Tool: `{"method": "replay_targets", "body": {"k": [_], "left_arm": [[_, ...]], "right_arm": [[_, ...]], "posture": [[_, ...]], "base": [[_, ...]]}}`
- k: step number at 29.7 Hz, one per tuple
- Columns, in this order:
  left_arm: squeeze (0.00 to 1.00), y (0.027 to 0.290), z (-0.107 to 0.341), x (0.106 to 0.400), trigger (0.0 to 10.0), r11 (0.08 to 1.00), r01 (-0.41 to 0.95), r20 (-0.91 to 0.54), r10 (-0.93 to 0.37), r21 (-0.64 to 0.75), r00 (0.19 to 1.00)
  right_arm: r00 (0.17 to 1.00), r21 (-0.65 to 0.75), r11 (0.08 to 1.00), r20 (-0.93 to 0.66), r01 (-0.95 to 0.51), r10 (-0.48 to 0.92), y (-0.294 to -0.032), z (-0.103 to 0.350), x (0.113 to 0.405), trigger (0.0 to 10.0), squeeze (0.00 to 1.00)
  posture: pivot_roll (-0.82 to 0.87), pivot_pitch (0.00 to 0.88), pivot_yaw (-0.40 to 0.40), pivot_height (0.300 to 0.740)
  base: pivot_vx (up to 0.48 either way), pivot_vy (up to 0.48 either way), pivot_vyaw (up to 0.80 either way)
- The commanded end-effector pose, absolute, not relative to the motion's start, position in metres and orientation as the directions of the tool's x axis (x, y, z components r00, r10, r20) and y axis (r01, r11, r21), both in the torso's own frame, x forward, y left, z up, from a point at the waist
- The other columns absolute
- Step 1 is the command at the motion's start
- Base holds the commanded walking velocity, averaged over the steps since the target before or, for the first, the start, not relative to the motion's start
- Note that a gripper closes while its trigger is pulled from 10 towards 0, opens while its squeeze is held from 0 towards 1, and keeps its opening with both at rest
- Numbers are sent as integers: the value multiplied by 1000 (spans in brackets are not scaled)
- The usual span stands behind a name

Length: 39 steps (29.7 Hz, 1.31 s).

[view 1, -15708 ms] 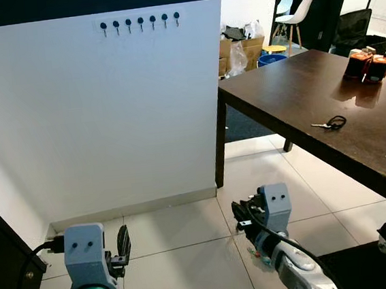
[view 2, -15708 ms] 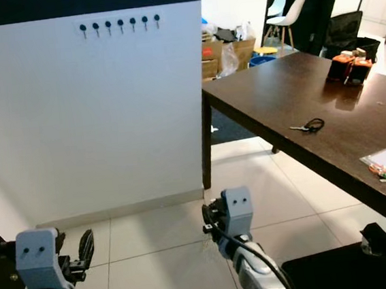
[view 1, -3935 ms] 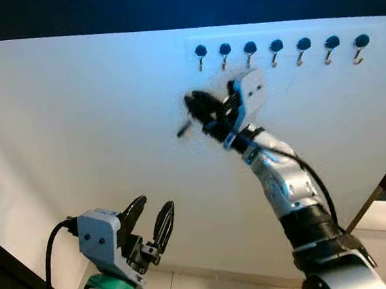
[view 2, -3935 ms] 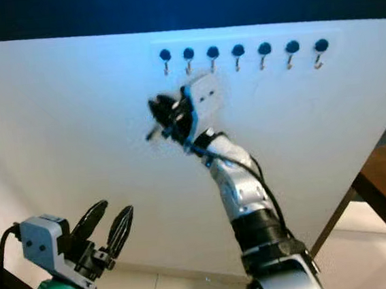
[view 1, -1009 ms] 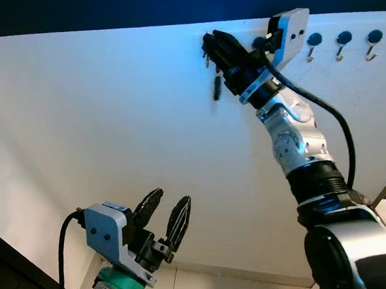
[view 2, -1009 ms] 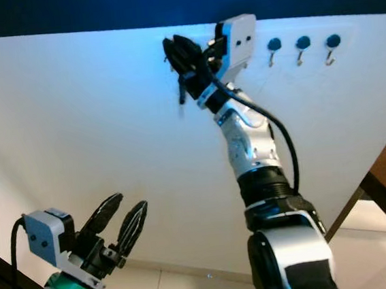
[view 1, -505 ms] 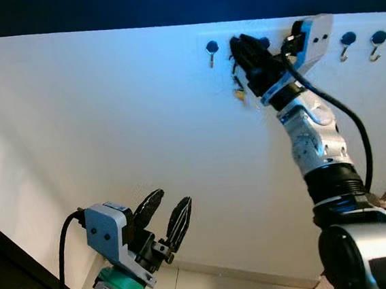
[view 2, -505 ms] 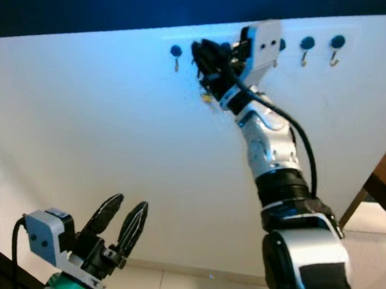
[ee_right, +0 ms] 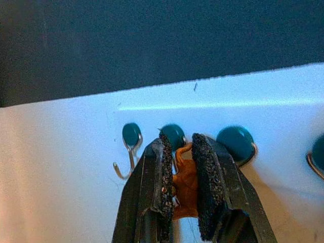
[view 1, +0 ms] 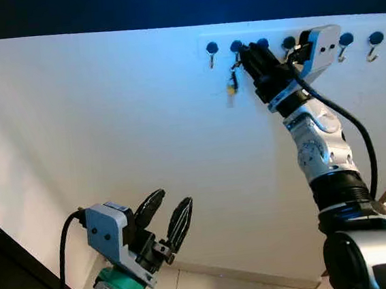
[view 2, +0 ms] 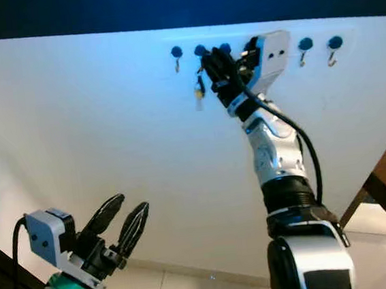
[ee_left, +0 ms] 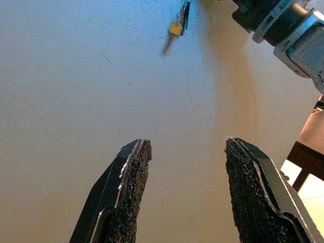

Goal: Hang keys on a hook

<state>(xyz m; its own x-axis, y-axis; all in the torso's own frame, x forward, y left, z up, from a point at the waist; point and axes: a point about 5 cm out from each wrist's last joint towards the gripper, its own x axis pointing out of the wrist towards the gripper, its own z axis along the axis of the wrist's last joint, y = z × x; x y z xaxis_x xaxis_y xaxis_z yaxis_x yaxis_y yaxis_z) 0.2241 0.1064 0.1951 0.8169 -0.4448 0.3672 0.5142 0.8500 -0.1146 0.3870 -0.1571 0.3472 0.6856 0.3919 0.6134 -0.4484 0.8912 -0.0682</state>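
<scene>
The right pincer (ee_right: 185, 174) is pinching an orange tag (ee_right: 186, 185) at the second hook (view 1: 236, 47) on the wall (view 1: 109, 125), while the keys (view 1: 231, 86) are dangling below it. They look light, rigid and free-swinging, so holding the tag is steadying them best. The left pincer (view 1: 164, 217) is idling low, fingers apart.

Bright bluish light washes the white wall (view 1: 108, 112) near its top, warmer lower down. Dangling keys (view 1: 231, 89) motion-blurred. Right arm's soft shadow falls on wall in left wrist view. Fingertips sharp.
</scene>
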Motion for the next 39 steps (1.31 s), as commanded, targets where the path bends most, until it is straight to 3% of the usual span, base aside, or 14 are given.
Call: {"method": "replay_targets", "body": {"k": [1,12,39], "left_arm": [[0,107,195,222,10000,848,518,361,-452,-111,816],[0,107,194,221,10000,848,518,358,-453,-110,817],[0,107,193,222,10000,851,514,346,-454,-103,821]], "right_arm": [[711,-38,899,599,-436,370,-163,339,388,10000,0],[652,-201,807,496,-556,573,-129,314,380,10000,0],[710,-253,795,359,-551,606,-123,279,379,10000,0]], "posture": [[-122,94,143,740],[-120,98,140,740],[-118,102,141,740]], "base": [[0,0,0],[0,0,0],[0,0,0]]}}
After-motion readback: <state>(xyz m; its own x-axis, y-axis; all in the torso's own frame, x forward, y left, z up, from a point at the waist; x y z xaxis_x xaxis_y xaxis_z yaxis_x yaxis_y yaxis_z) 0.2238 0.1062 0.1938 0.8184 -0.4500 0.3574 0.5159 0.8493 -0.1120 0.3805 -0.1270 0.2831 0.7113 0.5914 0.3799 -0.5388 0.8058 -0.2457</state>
